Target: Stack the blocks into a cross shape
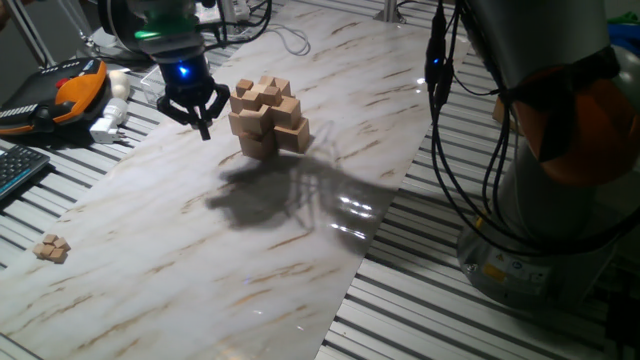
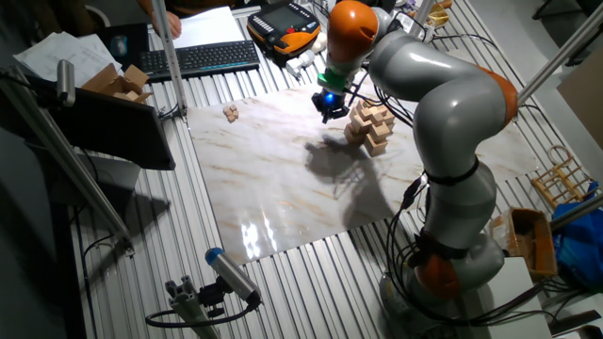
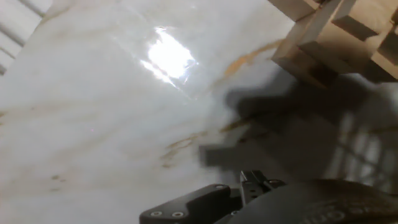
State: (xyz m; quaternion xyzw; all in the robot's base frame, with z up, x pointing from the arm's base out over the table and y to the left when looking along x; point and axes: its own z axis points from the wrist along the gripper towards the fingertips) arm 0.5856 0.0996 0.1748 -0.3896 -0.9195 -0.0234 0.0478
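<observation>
The cross shape [image 1: 268, 115] is a cluster of light-tan wooden cubes stacked in tiers on the marble board; it also shows in the other fixed view [image 2: 369, 127] and at the top right of the hand view [image 3: 329, 37]. My gripper [image 1: 203, 125] hangs just left of the cluster, apart from it, with its dark fingers pointing down [image 2: 330, 111]. No block shows between the fingers, and their gap is too dark to read. Small loose blocks [image 1: 50, 247] lie at the board's far left corner [image 2: 231, 113].
A keyboard [image 2: 203, 58] and an orange-black pendant [image 1: 70, 90] lie beyond the marble board [image 1: 270, 250]. White plugs [image 1: 112, 115] sit near the gripper. Slatted metal tabletop surrounds the board. The arm's base and cables [image 1: 450, 150] stand at the right.
</observation>
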